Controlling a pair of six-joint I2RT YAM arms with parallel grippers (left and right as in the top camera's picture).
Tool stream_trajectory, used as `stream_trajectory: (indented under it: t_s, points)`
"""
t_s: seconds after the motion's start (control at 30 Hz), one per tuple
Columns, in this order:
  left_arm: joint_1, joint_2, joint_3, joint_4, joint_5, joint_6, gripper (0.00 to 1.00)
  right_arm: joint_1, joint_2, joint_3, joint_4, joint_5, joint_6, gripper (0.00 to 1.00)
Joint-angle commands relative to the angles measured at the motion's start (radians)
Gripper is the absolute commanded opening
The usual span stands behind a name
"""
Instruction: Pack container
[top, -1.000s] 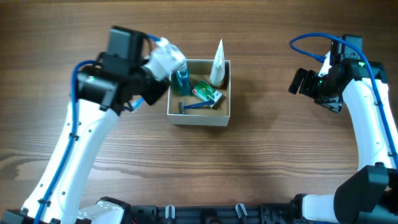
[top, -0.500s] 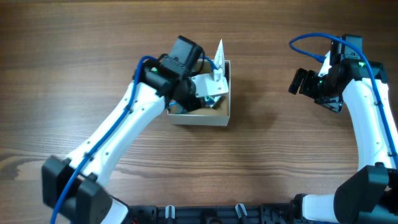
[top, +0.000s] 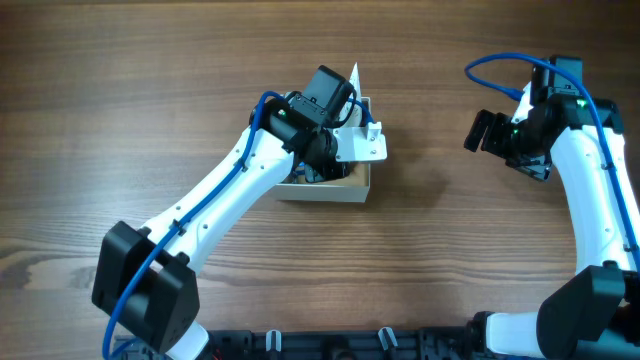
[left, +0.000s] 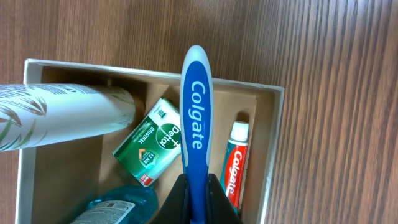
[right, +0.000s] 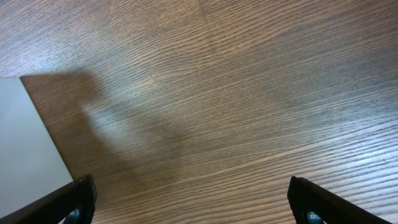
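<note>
Wooden table (top: 150, 80) bears the container (top: 325, 192) at its centre. The right gripper (top: 487, 131) hangs released, well apart. The left gripper (left: 198, 199) clamps a toothbrush (left: 196, 118) above the container, over tube (left: 62, 115), soap (left: 152, 140) and toothpaste (left: 235, 165). Placing looks in hand; next, lower it between soap and toothpaste, then let go.

Table (top: 450, 260): brown wood-grain top. One item stands directly on it. Container (top: 322, 192): square, white-walled, open-topped, near the centre.
</note>
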Motion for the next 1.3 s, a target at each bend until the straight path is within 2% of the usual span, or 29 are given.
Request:
stream_trajectory:
  t_s: [0.0, 0.07, 0.17, 0.2, 0.23, 0.3, 0.33, 0.47, 0.6, 0.8, 1.0, 1.17, 1.2, 1.27]
  points:
    - [-0.006, 0.019, 0.008, 0.006, 0.060, 0.018, 0.12, -0.002, 0.007, 0.002, -0.002, 0.002, -0.005, 1.00]
    - [-0.006, 0.019, 0.008, 0.006, 0.060, 0.013, 0.35, -0.002, 0.007, 0.002, -0.002, 0.002, -0.005, 1.00]
    - [-0.006, 0.019, 0.008, 0.007, 0.060, 0.003, 0.53, -0.002, 0.007, 0.002, -0.002, 0.003, -0.005, 1.00]
    - [-0.005, 0.019, 0.008, 0.010, 0.060, -0.011, 0.64, -0.002, 0.007, 0.002, -0.002, 0.002, -0.005, 1.00]
    - [-0.003, 0.018, 0.008, 0.010, 0.060, -0.019, 0.70, -0.002, 0.007, 0.002, -0.002, 0.002, -0.006, 1.00]
    - [0.000, 0.014, 0.008, 0.011, 0.048, -0.046, 0.94, -0.002, 0.007, 0.002, -0.003, 0.002, -0.007, 1.00]
    - [0.003, 0.011, 0.008, 0.011, 0.035, -0.063, 1.00, -0.002, 0.007, 0.002, -0.003, 0.002, -0.007, 1.00]
    - [0.027, -0.038, 0.009, 0.011, -0.028, -0.210, 1.00, -0.002, 0.007, 0.002, 0.000, 0.002, -0.007, 1.00]
    - [0.079, -0.123, 0.009, 0.011, -0.066, -0.385, 1.00, -0.002, 0.007, 0.002, 0.008, -0.025, -0.068, 1.00]
    - [0.282, -0.218, 0.009, 0.031, -0.079, -0.669, 1.00, 0.065, -0.016, 0.041, 0.113, 0.013, -0.087, 1.00]
    - [0.524, -0.218, 0.008, 0.041, -0.066, -0.956, 1.00, 0.181, -0.019, 0.066, 0.320, 0.025, -0.179, 1.00]
    - [0.627, -0.218, 0.008, 0.038, -0.049, -0.984, 1.00, 0.200, -0.019, 0.066, 0.452, 0.025, -0.185, 1.00]
    - [0.649, -0.218, 0.008, 0.031, -0.047, -0.984, 1.00, 0.200, -0.030, 0.066, 0.446, 0.024, -0.238, 1.00]
    - [0.654, -0.222, 0.008, 0.008, -0.021, -0.970, 1.00, 0.200, -0.047, 0.066, 0.417, 0.025, -0.209, 1.00]
